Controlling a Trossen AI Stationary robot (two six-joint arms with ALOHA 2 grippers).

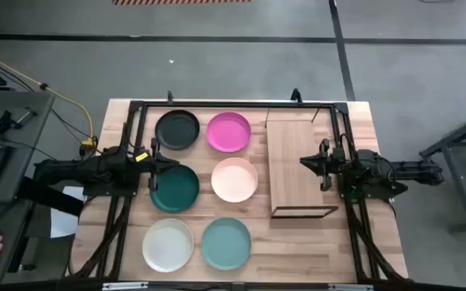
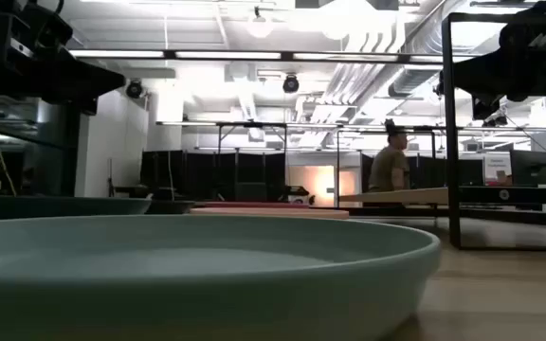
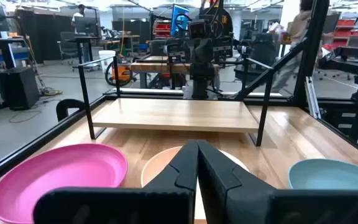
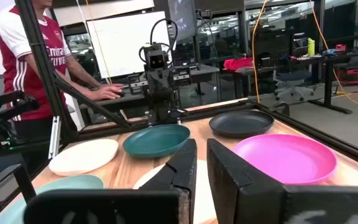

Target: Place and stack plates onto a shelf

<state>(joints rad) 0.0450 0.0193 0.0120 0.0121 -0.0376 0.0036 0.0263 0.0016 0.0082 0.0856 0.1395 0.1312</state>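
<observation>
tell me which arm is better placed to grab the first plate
Left, probably. The left gripper hangs at the edge of the dark green plate, near the black plate. The right gripper is over the shelf, away from every plate.

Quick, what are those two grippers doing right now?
Left gripper: shut, empty, above the green plate.
Right gripper: slightly open, empty, over the shelf.

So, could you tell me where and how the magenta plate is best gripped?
Probably by its raised rim, on the edge facing the shelf. The magenta plate lies flat and shallow, so only the rim offers a pinch. The right gripper, fingers slightly apart, is nearest, reaching in level from that side.
</observation>
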